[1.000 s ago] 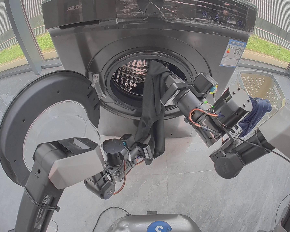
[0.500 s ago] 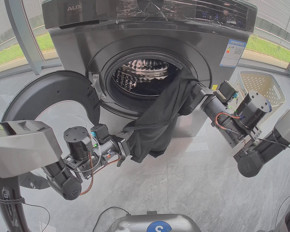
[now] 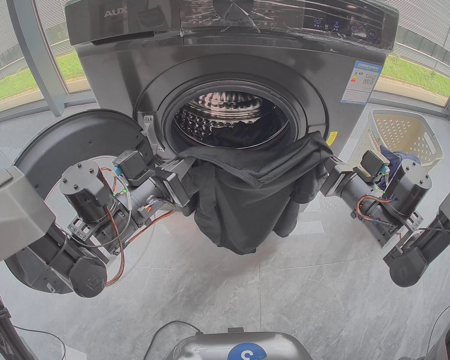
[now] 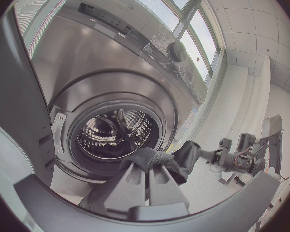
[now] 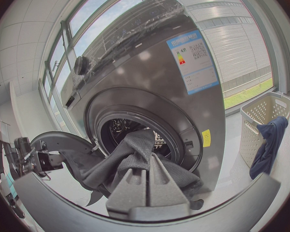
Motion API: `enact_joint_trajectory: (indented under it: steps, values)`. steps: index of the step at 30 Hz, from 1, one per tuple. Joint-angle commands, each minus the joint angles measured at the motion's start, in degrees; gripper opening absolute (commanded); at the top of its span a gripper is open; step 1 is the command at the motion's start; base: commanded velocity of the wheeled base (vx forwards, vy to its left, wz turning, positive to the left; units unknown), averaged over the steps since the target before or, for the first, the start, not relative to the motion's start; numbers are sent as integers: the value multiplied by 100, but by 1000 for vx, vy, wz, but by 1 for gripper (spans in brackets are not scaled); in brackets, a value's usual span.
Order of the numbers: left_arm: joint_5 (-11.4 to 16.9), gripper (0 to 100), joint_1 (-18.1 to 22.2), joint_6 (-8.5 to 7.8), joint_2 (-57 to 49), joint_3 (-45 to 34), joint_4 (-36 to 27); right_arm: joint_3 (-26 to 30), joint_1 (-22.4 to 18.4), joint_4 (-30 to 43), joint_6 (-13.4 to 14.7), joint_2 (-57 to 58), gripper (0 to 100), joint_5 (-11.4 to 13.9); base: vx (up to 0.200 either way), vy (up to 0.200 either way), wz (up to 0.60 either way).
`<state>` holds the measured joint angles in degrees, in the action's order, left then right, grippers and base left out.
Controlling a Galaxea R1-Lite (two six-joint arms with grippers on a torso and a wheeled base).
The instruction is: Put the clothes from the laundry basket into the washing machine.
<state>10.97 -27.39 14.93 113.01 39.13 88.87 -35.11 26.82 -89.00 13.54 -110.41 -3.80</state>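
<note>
On our left the door stood swung wide open, so that step was out of the way. Just beside it our left gripper had its jaws pressed together on one upper corner of a black garment. The left wrist view showed the cloth bunched between them.

From there the garment stretched across the front of the washing machine. Its top edge lay along the lower lip of the opening and the rest hung down the machine's face, outside the drum. Something dark lay low inside the drum behind it. We judged this to be clothing already loaded, though we could not tell for sure.

At the garment's other corner our right gripper was clamped on the fabric in the same way, jaws closed on a fold of it. Farther right, the laundry basket stood beside the machine with a blue garment draped over its rim, partly in and partly out.

We reckoned the task was partway through. The black garment was out of the basket and at the opening, but not yet inside. It had to be pushed past the lip and let go. After that the blue garment remained to be fetched. The basket's bottom was hidden from us, so we could not say whether more lay there.
</note>
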Motion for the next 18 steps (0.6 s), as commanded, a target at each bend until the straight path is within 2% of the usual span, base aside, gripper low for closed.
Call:
enact_joint_trajectory:
  steps: [1,10,11,18]
  values:
    - [1,0,-38,18,-332,-11,-1,-31,51,-47,-10,-675,0,11,0,0,0]
    - [1,0,-126,62,-446,24,-1,-620,183,-47,-45,-2134,0,38,0,0,0]
    - [1,0,-126,62,-446,24,-1,-673,218,-47,-27,-2292,100,46,0,0,0]
    - [-7,0,-91,71,-420,59,-1,-602,552,-47,-62,-2740,100,55,0,0,0]
